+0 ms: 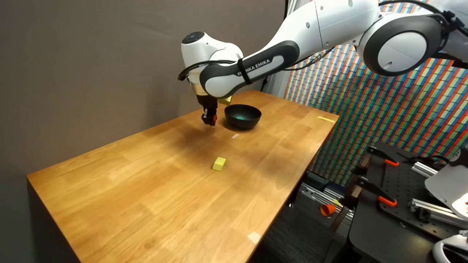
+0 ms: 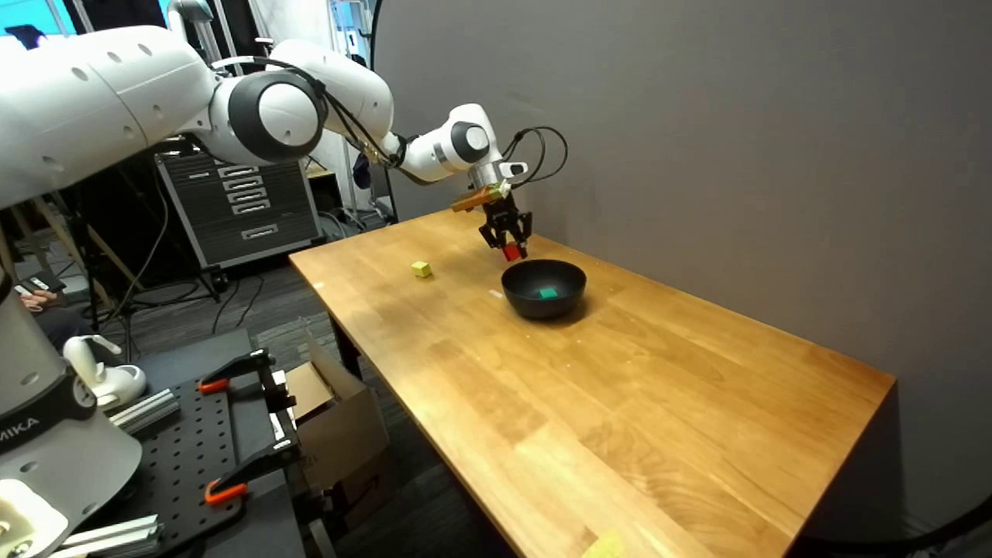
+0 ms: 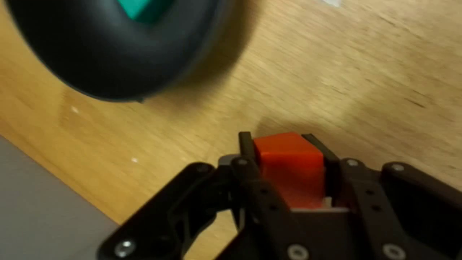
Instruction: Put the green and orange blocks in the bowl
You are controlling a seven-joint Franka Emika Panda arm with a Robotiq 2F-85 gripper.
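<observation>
Grasping one orange block [image 3: 292,177] with one tool [image 3: 283,150], one green block [image 2: 549,294] inside one bowl [image 3: 115,61], one yellow cube [image 1: 219,164]

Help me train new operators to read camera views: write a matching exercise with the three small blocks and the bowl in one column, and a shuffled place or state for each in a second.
Column one
1. green block
2. orange block
3. yellow block
4. bowl

Column two
A. on the table, apart from the bowl
B. standing on the table with a block inside it
C. gripped by the pincer
D. inside the bowl

Right pairs: 1-D, 2-C, 3-A, 4-B
</observation>
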